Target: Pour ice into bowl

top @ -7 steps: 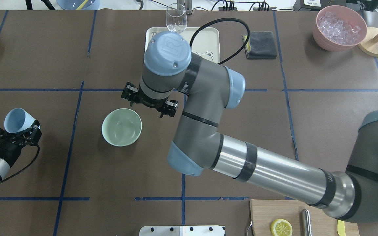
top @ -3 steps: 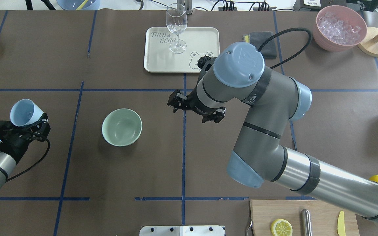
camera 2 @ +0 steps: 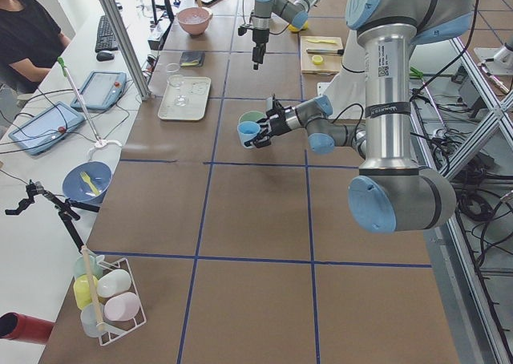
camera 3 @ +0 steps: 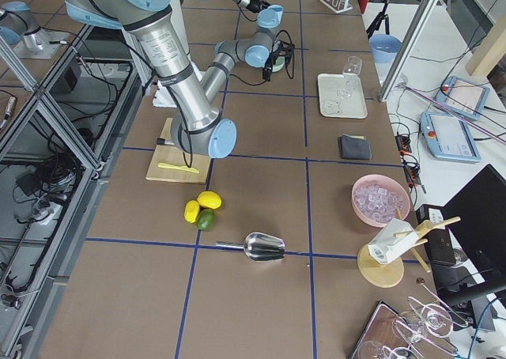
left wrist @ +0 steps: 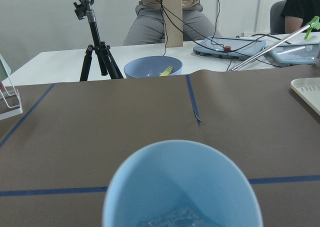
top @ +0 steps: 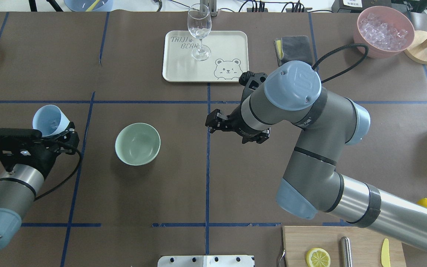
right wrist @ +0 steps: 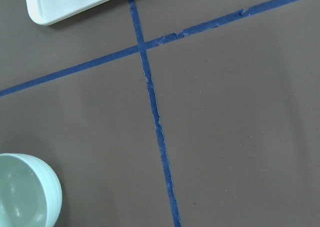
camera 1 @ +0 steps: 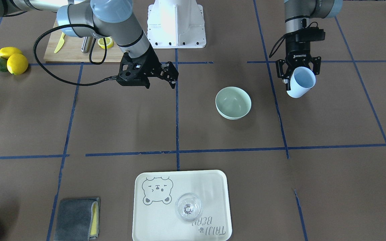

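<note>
The left gripper (camera 1: 299, 73) clamps the tilted blue cup (camera 1: 301, 86) of ice (left wrist: 175, 218), yet the mint-green bowl (top: 137, 144) sits well apart from its fingers (camera 1: 281, 71), toward the wide-open, empty right gripper (camera 1: 161, 78), so tipping further now would likely spill cubes short.

A robotics lab, set up for recording manipulation trials. Two grey-and-blue industrial arms, the left arm (top: 17, 181) and the right arm (top: 310, 122), rise from a white base (camera 1: 176, 23) at a long counter (top: 143, 204) covered in brown paper and gridded with blue tape lines (top: 207, 155). Aluminium frame posts (camera 2: 120, 35) edge the rig, and loose cables (camera 3: 47, 177) lie below it. Alongside runs a white desk with tablets (camera 2: 100, 90), a keyboard (camera 2: 106, 34) and a camera tripod (left wrist: 95, 42), where a person (camera 2: 28, 35) sits. The food and tableware on the counter are laid out like props.
</note>
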Robot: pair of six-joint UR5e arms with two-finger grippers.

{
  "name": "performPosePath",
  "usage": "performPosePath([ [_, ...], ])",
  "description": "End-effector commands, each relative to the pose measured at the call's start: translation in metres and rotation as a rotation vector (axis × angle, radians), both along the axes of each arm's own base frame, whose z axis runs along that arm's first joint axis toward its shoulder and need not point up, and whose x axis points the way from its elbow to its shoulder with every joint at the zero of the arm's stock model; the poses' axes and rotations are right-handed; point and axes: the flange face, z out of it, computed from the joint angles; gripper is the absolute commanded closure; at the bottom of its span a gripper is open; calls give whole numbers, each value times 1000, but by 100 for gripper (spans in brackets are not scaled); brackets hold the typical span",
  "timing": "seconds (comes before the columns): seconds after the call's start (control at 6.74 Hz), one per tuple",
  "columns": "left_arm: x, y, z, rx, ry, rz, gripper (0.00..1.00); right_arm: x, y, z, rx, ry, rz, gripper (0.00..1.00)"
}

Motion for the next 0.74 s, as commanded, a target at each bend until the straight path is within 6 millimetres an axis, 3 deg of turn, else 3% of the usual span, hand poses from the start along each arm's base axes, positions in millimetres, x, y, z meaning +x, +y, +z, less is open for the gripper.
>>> performPosePath([
  [0.0, 37, -8, -52, 45, -35, 46, 100, 2, 0, 7, 4, -3, 1, 0],
  [0.3, 44, -12, -58, 129, -229, 115, 100, 2, 0, 8, 3, -2, 0, 0],
  [0.59, 47, -19, -43, 252, -500, -12, 100, 1, 0, 6, 4, -3, 1, 0],
])
